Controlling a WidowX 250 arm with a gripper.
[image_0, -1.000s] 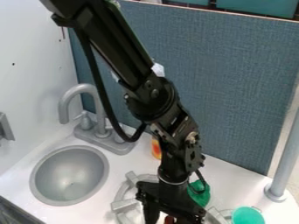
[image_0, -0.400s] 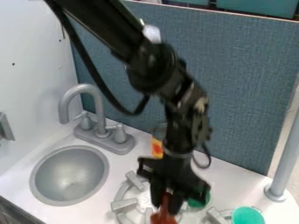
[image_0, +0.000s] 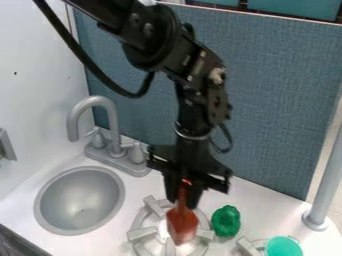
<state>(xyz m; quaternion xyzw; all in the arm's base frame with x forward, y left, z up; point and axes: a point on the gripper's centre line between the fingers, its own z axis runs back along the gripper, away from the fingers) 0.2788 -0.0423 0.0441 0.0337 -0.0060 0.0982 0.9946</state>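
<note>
The black gripper hangs over the left stove burner, shut on the upper part of a reddish-brown spatula-like utensil. The utensil points downward, its broad end in front of the burner's middle. Just right of it, a crumpled green object rests on the white counter.
A grey burner grate lies below the utensil. The round sink and grey faucet are at the left. A teal cup stands at the lower right, near a grey post. A blue panel rises behind the counter.
The arm has risen, bringing the reddish-brown utensil up from the bottom edge into fuller view. The green object, partly hidden behind the gripper before, is now uncovered.
</note>
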